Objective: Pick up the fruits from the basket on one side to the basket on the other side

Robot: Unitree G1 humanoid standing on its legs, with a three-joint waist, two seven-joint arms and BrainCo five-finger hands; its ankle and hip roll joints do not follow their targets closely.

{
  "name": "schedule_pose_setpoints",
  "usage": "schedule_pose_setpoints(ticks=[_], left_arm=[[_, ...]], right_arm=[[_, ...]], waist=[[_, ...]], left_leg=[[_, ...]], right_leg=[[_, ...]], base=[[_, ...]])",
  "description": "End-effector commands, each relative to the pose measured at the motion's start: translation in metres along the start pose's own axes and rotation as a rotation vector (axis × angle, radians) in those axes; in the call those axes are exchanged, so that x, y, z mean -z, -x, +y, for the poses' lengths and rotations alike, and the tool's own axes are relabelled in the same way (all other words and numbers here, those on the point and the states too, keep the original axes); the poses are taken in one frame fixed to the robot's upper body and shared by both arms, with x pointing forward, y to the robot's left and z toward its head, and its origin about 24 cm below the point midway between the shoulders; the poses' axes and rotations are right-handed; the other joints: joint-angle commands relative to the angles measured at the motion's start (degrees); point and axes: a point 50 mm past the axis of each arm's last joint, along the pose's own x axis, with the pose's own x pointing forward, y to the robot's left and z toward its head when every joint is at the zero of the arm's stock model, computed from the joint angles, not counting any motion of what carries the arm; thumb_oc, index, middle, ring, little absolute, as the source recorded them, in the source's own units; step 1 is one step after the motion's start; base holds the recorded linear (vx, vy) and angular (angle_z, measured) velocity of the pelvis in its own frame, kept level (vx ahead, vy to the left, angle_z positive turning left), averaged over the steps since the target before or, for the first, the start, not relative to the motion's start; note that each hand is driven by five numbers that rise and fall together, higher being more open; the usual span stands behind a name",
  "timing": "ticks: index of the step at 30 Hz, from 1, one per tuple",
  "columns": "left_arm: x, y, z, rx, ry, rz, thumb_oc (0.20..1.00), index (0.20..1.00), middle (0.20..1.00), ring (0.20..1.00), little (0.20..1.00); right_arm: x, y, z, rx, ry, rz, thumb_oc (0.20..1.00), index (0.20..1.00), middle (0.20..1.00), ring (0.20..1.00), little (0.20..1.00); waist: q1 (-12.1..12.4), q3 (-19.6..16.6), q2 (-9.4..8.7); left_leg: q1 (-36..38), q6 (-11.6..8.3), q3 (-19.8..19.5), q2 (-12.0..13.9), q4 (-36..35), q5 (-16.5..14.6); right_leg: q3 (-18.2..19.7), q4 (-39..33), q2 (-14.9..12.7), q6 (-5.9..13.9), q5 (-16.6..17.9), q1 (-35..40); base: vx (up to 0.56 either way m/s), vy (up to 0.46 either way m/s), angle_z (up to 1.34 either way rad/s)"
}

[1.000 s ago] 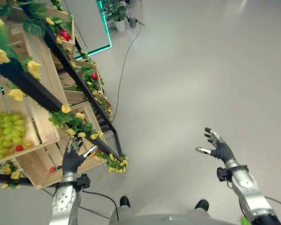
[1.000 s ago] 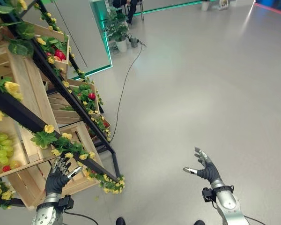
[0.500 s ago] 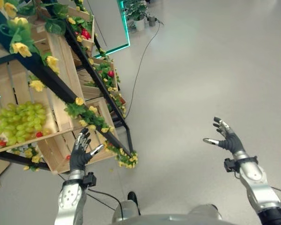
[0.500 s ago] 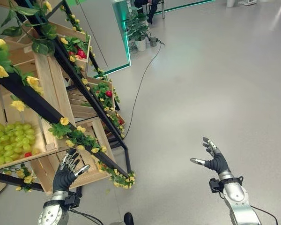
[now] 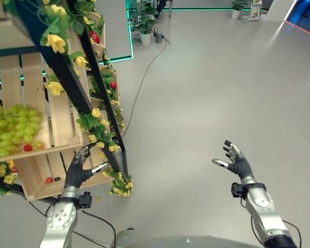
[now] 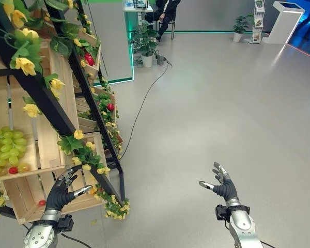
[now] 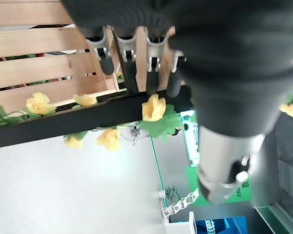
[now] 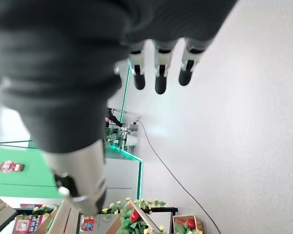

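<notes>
Green grapes point(image 5: 8, 129) in the wooden crate point(image 5: 57, 113) were cut off by the picture's left edge. The small red fruit point(image 5: 48, 180) in the lower crate point(image 5: 46, 173) was too small to be identified. The seated person point(image 6: 168, 11) was cropped at the top edge.

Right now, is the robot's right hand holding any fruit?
No, the right hand hangs open over bare floor, its fingers spread and nothing between them, well apart from the wooden crates.
</notes>
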Motion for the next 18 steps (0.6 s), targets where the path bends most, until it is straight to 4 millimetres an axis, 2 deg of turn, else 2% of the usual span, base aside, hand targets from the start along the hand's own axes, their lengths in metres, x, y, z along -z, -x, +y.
schedule_pose_setpoints(ticks=[1, 2, 3, 6, 7, 9, 10, 11, 12, 13, 14, 15, 16, 17, 18], left_arm=[[-0.041, -0.008, -0.001, 0.008, -0.044, -0.210, 1.000, 1.000, 1.000, 1.000, 1.000], [-0.041, -0.008, -0.001, 0.013, -0.052, -0.211, 1.000, 1.000, 1.000, 1.000, 1.000], [-0.046, -0.009, -0.002, 0.036, -0.086, -0.231, 1.000, 1.000, 1.000, 1.000, 1.000], [-0.048, -0.008, -0.001, 0.042, -0.098, -0.241, 1.000, 1.000, 1.000, 1.000, 1.000], [-0.049, -0.008, -0.001, 0.055, -0.096, -0.247, 1.000, 1.000, 1.000, 1.000, 1.000], [-0.050, -0.009, -0.002, 0.065, -0.091, -0.249, 1.000, 1.000, 1.000, 1.000, 1.000], [-0.051, -0.010, -0.001, 0.066, -0.090, -0.252, 1.000, 1.000, 1.000, 1.000, 1.000], [-0.051, -0.010, -0.001, 0.066, -0.089, -0.252, 1.000, 1.000, 1.000, 1.000, 1.000], [-0.052, -0.012, -0.001, 0.071, -0.091, -0.256, 1.000, 1.000, 1.000, 1.000, 1.000], [-0.053, -0.014, -0.001, 0.072, -0.084, -0.261, 1.000, 1.000, 1.000, 1.000, 1.000], [-0.053, -0.014, -0.002, 0.073, -0.083, -0.262, 1.000, 1.000, 1.000, 1.000, 1.000], [-0.058, -0.015, 0.000, 0.067, -0.078, -0.284, 1.000, 1.000, 1.000, 1.000, 1.000], [-0.058, -0.015, 0.000, 0.068, -0.076, -0.285, 1.000, 1.000, 1.000, 1.000, 1.000], [-0.061, -0.014, 0.001, 0.065, -0.075, -0.297, 1.000, 1.000, 1.000, 1.000, 1.000], [-0.067, -0.016, 0.003, 0.055, -0.065, -0.328, 1.000, 1.000, 1.000, 1.000, 1.000]], right_arm=[[-0.024, -0.011, -0.011, 0.024, 0.030, -0.116, 1.000, 1.000, 1.000, 1.000, 1.000], [-0.023, -0.010, -0.011, 0.026, 0.022, -0.110, 1.000, 1.000, 1.000, 1.000, 1.000], [-0.019, -0.006, -0.018, 0.049, 0.016, -0.097, 1.000, 1.000, 1.000, 1.000, 1.000], [-0.018, -0.002, -0.025, 0.078, 0.018, -0.094, 1.000, 1.000, 1.000, 1.000, 1.000], [-0.017, 0.004, -0.036, 0.119, 0.010, -0.094, 1.000, 1.000, 1.000, 1.000, 1.000], [-0.015, 0.011, -0.048, 0.173, 0.004, -0.094, 1.000, 1.000, 1.000, 1.000, 1.000], [-0.015, 0.014, -0.055, 0.195, 0.005, -0.094, 1.000, 1.000, 1.000, 1.000, 1.000], [-0.015, 0.015, -0.055, 0.196, 0.005, -0.093, 1.000, 1.000, 1.000, 1.000, 1.000], [-0.015, 0.016, -0.064, 0.232, 0.012, -0.097, 1.000, 1.000, 1.000, 1.000, 1.000], [-0.017, 0.017, -0.071, 0.268, 0.011, -0.104, 1.000, 1.000, 1.000, 1.000, 1.000], [-0.017, 0.017, -0.071, 0.269, 0.012, -0.104, 1.000, 1.000, 1.000, 1.000, 1.000], [-0.019, 0.015, -0.080, 0.324, 0.012, -0.111, 1.000, 1.000, 1.000, 1.000, 1.000], [-0.019, 0.015, -0.080, 0.326, 0.013, -0.112, 1.000, 1.000, 1.000, 1.000, 1.000], [-0.022, 0.014, -0.084, 0.348, 0.028, -0.116, 1.000, 1.000, 1.000, 1.000, 1.000], [-0.022, 0.014, -0.088, 0.365, 0.056, -0.111, 1.000, 1.000, 1.000, 1.000, 1.000]], waist=[[0.0, -0.1, 1.67], [-0.2, -0.2, 1.50], [-1.1, -0.2, 0.61], [-2.3, -0.1, 0.18], [-4.0, 0.0, -0.30], [-5.8, 0.4, -0.69], [-6.6, 0.6, -0.76], [-6.4, 0.6, -0.75], [-7.6, 0.8, -0.23], [-7.8, 0.7, -0.01], [-7.7, 0.8, 0.09], [-6.7, 0.4, 0.81], [-7.0, 0.5, 0.89], [-7.0, 0.2, 1.39], [-7.3, -0.9, 2.14]], left_leg=[[4.5, 5.32, 2.3, -1.3, -0.8, -5.7], [4.5, 5.32, 2.5, -1.6, 0.3, -6.1], [4.0, 5.59, 3.8, -2.4, 2.8, -6.1], [4.2, 5.74, 4.9, -2.5, 4.9, -7.0], [4.7, 6.20, 6.9, -2.4, 6.0, -7.8], [5.4, 6.81, 9.2, -2.6, 6.4, -7.9], [5.8, 7.12, 10.3, -2.7, 6.3, -7.9], [5.8, 7.13, 10.4, -2.7, 6.3, -7.9], [6.7, 7.40, 12.0, -2.6, 6.2, -8.8], [7.4, 7.69, 14.1, -2.9, 6.0, -9.1], [7.5, 7.74, 14.2, -2.9, 5.8, -9.1], [7.8, 8.37, 18.0, -3.4, 4.3, -8.5], [7.9, 8.41, 17.7, -3.4, 4.0, -8.4], [7.9, 8.37, 19.4, -3.2, 3.2, -7.6], [7.4, 7.71, 22.7, -2.3, 2.0, -6.5]], right_leg=[[0.2, -0.8, 4.0, 2.44, 8.0, -8.1], [0.4, -0.6, 3.8, 2.54, 8.4, -8.2], [-0.2, -1.0, 3.0, 1.80, 9.9, -8.3], [1.2, -0.5, 3.0, 2.31, 11.4, -8.9], [3.5, -0.5, 3.5, 2.99, 13.1, -10.0], [5.3, 0.3, 4.2, 3.81, 15.2, -11.7], [5.7, 1.1, 4.5, 3.97, 15.8, -12.6], [5.9, 1.1, 4.5, 3.97, 15.8, -12.7], [5.1, 3.5, 5.6, 3.97, 15.3, -14.1], [2.1, 4.6, 4.8, 3.97, 16.3, -14.1], [2.1, 4.7, 4.8, 3.97, 16.3, -14.1], [-8.0, 5.4, 0.5, 3.97, 17.4, -11.3], [-8.4, 5.4, 0.4, 3.97, 17.3, -10.9], [-13.0, 5.6, -1.5, 3.97, 17.0, -8.9], [-16.2, 3.2, -4.8, 3.97, 15.9, -5.8]], base=[[0.02, 0.107, 0.02], [-0.05, 0.110, -0.02], [-0.05, 0.129, -0.13], [-0.05, 0.087, -0.10], [-0.10, 0.127, -0.21], [-0.11, 0.114, -0.59], [-0.07, 0.074, -0.58], [-0.09, 0.096, -0.74], [-0.07, 0.087, -1.02], [-0.07, 0.090, -1.34], [-0.12, 0.081, -1.36], [-0.09, 0.053, -1.10], [-0.12, 0.038, -0.92], [-0.09, -0.110, -0.37], [-0.10, -0.190, -0.07]])
